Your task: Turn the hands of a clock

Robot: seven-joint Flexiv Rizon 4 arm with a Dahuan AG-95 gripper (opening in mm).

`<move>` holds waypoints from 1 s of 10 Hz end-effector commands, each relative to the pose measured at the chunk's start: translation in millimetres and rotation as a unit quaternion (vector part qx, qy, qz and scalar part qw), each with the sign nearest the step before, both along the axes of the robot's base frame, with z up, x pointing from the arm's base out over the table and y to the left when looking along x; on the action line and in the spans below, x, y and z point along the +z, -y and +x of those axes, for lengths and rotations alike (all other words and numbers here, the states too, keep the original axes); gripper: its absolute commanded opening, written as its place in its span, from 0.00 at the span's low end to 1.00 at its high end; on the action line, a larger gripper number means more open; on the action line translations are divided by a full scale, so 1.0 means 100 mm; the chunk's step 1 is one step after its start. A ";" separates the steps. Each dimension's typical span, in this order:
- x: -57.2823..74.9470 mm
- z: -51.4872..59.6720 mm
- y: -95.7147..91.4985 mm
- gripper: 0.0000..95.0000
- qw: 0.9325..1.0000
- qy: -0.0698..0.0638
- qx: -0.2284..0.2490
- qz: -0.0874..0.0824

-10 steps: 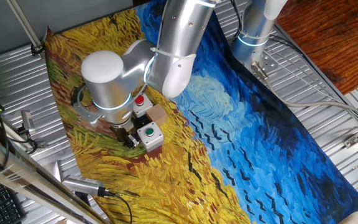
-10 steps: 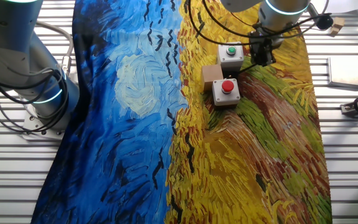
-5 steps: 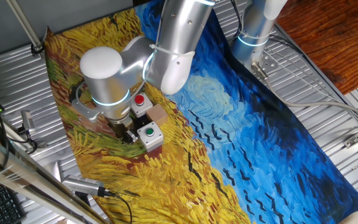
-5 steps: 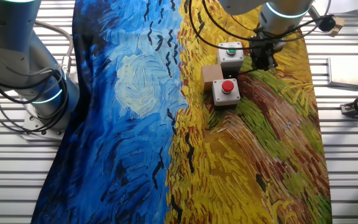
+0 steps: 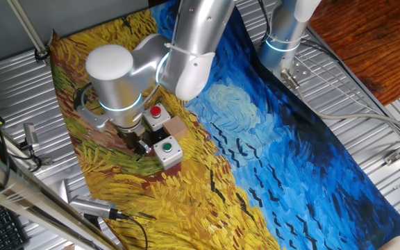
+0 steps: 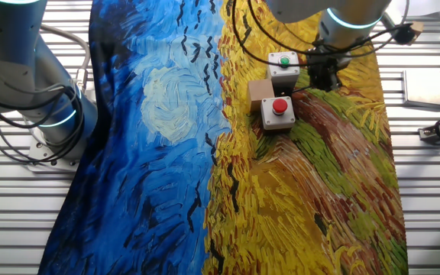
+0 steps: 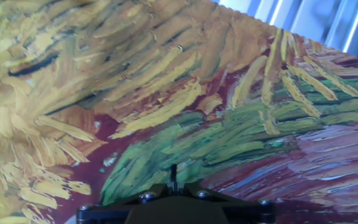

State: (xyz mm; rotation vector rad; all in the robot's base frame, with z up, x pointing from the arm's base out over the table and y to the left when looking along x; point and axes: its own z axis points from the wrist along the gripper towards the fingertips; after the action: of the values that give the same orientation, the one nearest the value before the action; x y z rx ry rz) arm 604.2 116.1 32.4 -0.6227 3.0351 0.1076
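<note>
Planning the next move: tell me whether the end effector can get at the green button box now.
Probably yes. The end effector sits low, right beside the green button box, and nothing shows between them but the painted cloth.

No readable text, label or number shows anywhere.

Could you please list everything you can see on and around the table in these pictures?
Painted cloth: one, blue and yellow, covering the table.
Green-button box: one, grey, on the yellow part, beside the gripper.
Red-button box: one, grey, next to the green one.
Brown block: one, touching both boxes.
Clock: none visible.
Second arm: one, silver, idle at the table edge.
Gripper: one, black, low over the cloth; its fingers are closed.
</note>
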 end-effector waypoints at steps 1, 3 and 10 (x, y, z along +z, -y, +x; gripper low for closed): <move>-0.01 0.03 -0.07 0.00 1.000 0.002 -0.005 0.004; 0.01 0.07 -0.23 0.00 1.000 0.001 -0.022 0.010; -0.15 0.06 -0.30 0.00 0.999 0.006 -0.034 0.003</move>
State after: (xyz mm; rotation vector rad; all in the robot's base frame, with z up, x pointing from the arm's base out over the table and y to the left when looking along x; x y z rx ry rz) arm 610.7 144.5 17.7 -0.5188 3.0401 0.1063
